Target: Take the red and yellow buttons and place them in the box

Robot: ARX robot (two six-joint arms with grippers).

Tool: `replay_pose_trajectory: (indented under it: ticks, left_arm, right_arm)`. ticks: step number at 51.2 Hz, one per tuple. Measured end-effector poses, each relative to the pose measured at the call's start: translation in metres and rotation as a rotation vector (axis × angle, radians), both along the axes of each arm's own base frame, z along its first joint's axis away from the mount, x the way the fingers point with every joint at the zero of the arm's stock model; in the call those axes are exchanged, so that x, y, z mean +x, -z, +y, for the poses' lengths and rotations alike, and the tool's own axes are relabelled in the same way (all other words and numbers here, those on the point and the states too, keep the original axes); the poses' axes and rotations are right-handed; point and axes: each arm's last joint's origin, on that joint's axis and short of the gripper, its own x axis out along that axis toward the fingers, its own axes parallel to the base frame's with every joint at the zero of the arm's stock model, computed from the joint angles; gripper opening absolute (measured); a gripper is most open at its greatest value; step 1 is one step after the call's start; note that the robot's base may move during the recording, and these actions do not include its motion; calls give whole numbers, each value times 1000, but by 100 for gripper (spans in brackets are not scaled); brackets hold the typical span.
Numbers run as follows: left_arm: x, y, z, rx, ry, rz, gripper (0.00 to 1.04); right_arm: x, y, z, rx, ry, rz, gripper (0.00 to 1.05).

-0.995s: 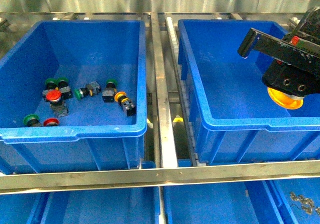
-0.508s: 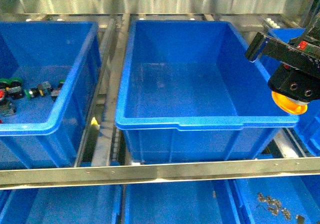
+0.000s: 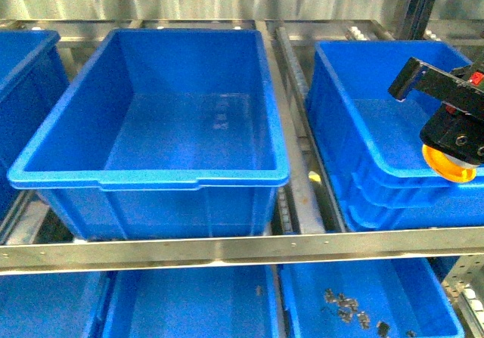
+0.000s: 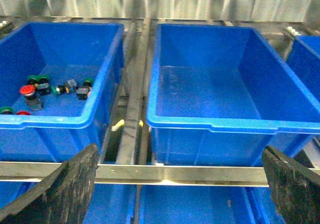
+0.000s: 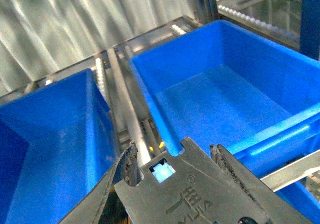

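Logging: my view has swung right since a second ago. Right gripper (image 3: pixel 451 150), jaws closed on yellow button (image 3: pixel 448 168), above box (image 3: pixel 378 194), right edge of bench (image 3: pixel 227 249). Left gripper (image 4: pixel 178 159) wide, empty. Release next, I judge.

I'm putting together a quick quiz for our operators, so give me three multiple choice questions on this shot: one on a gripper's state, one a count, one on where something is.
1. The left gripper is:
A) shut on a red button
B) open
C) shut on nothing

2. How many buttons lie in the middle crate?
A) five
B) two
C) none

3. In the front view, the yellow button is:
A) on the middle crate's floor
B) in the right gripper
C) in the left gripper

Answers:
1 B: its fingers stand wide apart.
2 C: the crate's floor is bare.
3 B: the yellow cap sticks out below that gripper.
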Motion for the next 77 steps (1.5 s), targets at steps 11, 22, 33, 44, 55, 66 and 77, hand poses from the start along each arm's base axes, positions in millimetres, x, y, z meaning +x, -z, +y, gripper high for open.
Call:
replay_pose_trajectory:
  ticks: [11, 22, 33, 44, 55, 66, 77]
  left_arm:
    - [0, 0, 0, 2, 6, 0, 97]
    - [0, 0, 0, 2, 0, 0, 97]
    - [0, 0, 0, 2, 0, 0, 97]
    - [0, 0, 0, 2, 0, 0, 97]
    - [0, 0, 0, 2, 0, 0, 97]
    - [0, 0, 0, 2, 0, 0, 97]
    - [0, 0, 0, 2, 0, 0, 97]
  right_arm:
    - [4, 5, -5, -10, 10, 8, 39]
    - [43, 8, -15, -57, -34, 23, 39]
    - [117, 14, -39, -160, 46, 9, 39]
    - [195, 43, -72, -196, 101, 93, 39]
    - [256, 63, -90, -204, 113, 152, 39]
    - [297, 75, -95, -199, 125, 178, 39]
    - [319, 101, -98, -185, 135, 232, 57]
